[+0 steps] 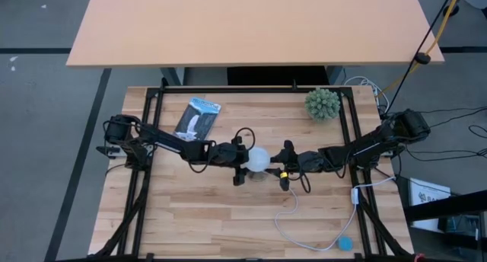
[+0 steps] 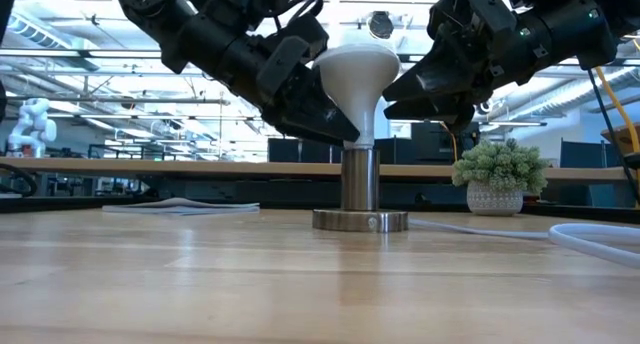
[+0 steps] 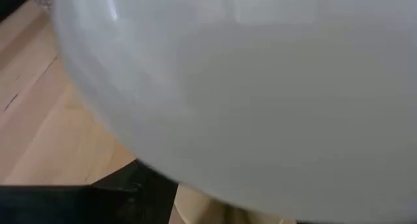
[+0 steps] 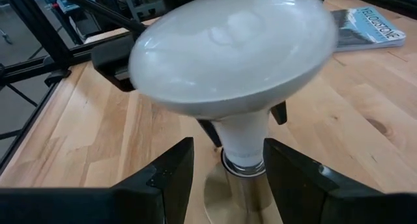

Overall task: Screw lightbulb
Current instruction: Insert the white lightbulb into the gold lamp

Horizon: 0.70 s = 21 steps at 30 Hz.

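The white frosted lightbulb (image 2: pixel 358 74) stands upright, dome up, with its narrow base in a metal socket post (image 2: pixel 360 179) on a round disc foot (image 2: pixel 360 221) at the table's middle. My left gripper (image 1: pixel 240 160) comes at it from the table's left and is part open around it. My right gripper (image 4: pixel 228 147) comes from the table's right and is open. Its two fingers stand on either side of the bulb's neck and the socket top, and a gap shows on each side. In the left wrist view the bulb's dome (image 3: pixel 247 87) fills the picture. My left gripper does not yet grip the lightbulb by its tapering cone below the dome (image 2: pixel 345 109); its two fingers (image 4: pixel 210 129) are part open and show on either side of the neck. The fingers slant down from the table's left. The bulb stands upright with its base in the socket.
A spiky green plant in a white pot (image 1: pixel 323 103) stands at the far right. A booklet (image 1: pixel 198 117) lies at the far left. A white cord (image 1: pixel 293 220) runs from the socket toward the near right, passing by a small blue disc (image 1: pixel 346 243) and on to the table's right side.
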Available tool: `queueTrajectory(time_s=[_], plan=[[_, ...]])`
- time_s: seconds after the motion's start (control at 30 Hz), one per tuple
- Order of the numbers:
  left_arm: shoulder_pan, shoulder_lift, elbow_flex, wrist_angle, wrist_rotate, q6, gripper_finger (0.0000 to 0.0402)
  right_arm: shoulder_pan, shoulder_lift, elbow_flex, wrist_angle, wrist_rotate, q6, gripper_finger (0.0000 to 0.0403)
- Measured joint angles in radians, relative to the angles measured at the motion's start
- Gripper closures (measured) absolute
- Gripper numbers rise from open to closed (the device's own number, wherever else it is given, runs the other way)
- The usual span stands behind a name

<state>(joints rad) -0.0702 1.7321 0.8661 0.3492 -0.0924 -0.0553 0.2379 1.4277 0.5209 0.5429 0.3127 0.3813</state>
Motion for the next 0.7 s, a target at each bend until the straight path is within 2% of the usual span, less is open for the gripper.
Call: queueTrajectory(time_s=[0.23,0.7], plan=[[0.013,0.000,0.000,-0.014,0.063,-0.049,0.0161,0.000,0.000,0.001,-0.040,0.000,0.043,0.0227],[0.016,-0.009,0.000,-0.029,0.069,-0.075,0.0161,0.000,0.000,0.002,-0.067,0.000,0.053,0.0227]])
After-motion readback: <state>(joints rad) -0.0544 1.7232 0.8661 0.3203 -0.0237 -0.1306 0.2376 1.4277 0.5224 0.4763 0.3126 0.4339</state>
